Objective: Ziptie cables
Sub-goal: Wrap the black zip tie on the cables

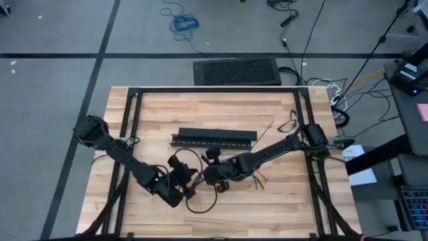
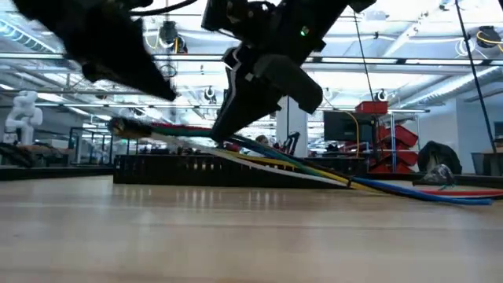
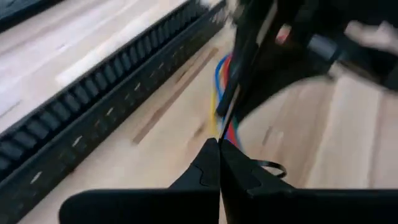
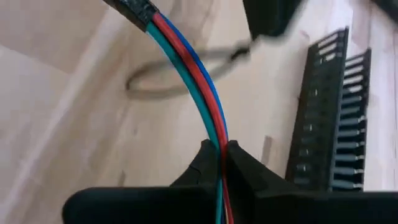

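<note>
In the right wrist view, nearest the lens, the right tool [image 4: 221,152] has its two dark fingers pressed together on the cables [image 4: 199,81], with red, blue and green strands running up out of the pinch toward a dark sleeved end. A thin looped ziptie [image 4: 168,78] is held off the wood at the left tool's tip behind them, blurred, and the black slotted bar [image 4: 329,118] stands off to one side.

In the left wrist view, the left tool [image 3: 219,163] has its fingers closed edge to edge on a thin dark strand, the ziptie. Beyond it, coloured wires lie on the counter [image 3: 112,68], beside the slotted bar.

From overhead, both tools meet just below the counter's middle. The left tool [image 1: 182,187] sits at about 7 o'clock from the centre, and the right tool [image 1: 215,175] is just beside it at about 6 o'clock. The cables [image 1: 254,177] trail out from the right tool toward 4 o'clock. The slotted bar [image 1: 214,138] lies across the centre, at 12 o'clock from both tools. A dark loop [image 1: 200,204] curves over the wood below the tools.

The low view shows the cables [image 2: 314,171] raised at one end and sloping down onto the counter.
</note>
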